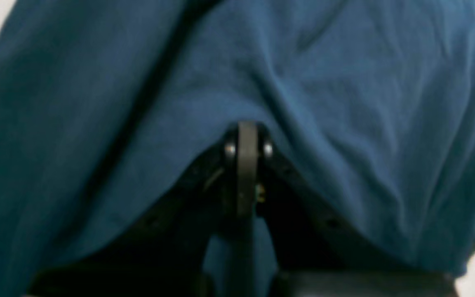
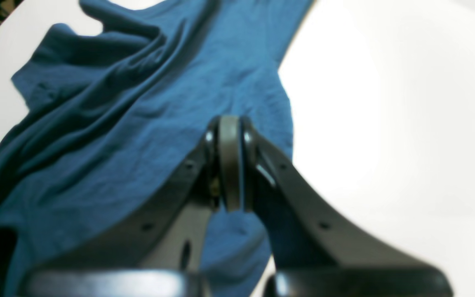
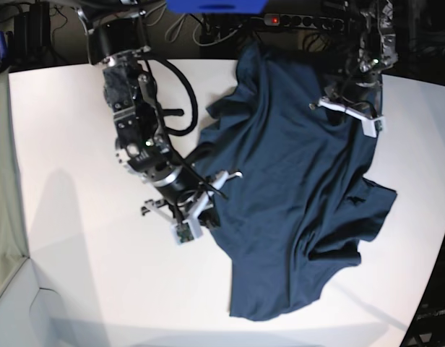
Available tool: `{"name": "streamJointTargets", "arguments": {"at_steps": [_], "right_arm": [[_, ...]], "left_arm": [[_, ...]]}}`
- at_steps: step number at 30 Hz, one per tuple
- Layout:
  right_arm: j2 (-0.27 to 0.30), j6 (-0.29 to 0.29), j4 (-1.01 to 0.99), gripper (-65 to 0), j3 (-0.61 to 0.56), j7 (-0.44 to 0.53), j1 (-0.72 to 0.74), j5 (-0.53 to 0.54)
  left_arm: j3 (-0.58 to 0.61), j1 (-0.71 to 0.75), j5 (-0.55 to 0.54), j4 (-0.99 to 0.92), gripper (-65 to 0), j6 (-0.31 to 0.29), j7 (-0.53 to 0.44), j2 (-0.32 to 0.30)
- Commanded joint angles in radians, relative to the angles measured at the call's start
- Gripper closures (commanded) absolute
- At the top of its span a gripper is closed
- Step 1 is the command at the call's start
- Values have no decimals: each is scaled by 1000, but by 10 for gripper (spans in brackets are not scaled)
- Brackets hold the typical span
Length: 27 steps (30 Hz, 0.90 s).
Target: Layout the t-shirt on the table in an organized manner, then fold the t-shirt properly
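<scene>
1. Navy cotton t-shirt point(image 3: 295, 188) is lying crumpled across the middle and right of the white table point(image 3: 71, 217), not flat; its top is reaching toward the far edge and a wrinkled lobe is bunching up at the right side.
2. Deep folds are running through the fabric in the right wrist view point(image 2: 109, 123), with bare tabletop point(image 2: 386, 123) showing beside it.
3. Right gripper point(image 2: 230, 165) is sitting closed at the shirt's left edge, jaws pressed together with nothing between them; in the base view it point(image 3: 212, 189) is above the fabric border.
4. Left gripper point(image 1: 248, 165) is closed too, jaws meeting on the cloth, and the shirt point(image 1: 324, 103) is draping over and around it, filling nearly the whole wrist view.
5. In the base view the left gripper point(image 3: 347, 108) is sitting on the shirt's upper right part, near the far table edge.
6. Black cables point(image 3: 180, 101) are looping beside the right arm.
</scene>
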Motion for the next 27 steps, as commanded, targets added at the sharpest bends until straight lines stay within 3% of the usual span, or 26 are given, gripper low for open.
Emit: {"name": "streamJointTargets", "arguments": {"at_steps": [1,11,20,27], "right_arm": [[-5,4,16,0,3,29,22,4],[0,4,-21,0,3,28,19,4],[7,4,-25,0,1,28,-42,2],[17,4,-25,0,1,28,-64,1]], "left_arm": [[-30,-14,54,-35,0,44,40,-38],[-220,-336,247,-289,0,35,42,-130],[-220,-713,402,-496,0,33,34,-124],[-220,-885,410,-554,0,33,43,-110]]}}
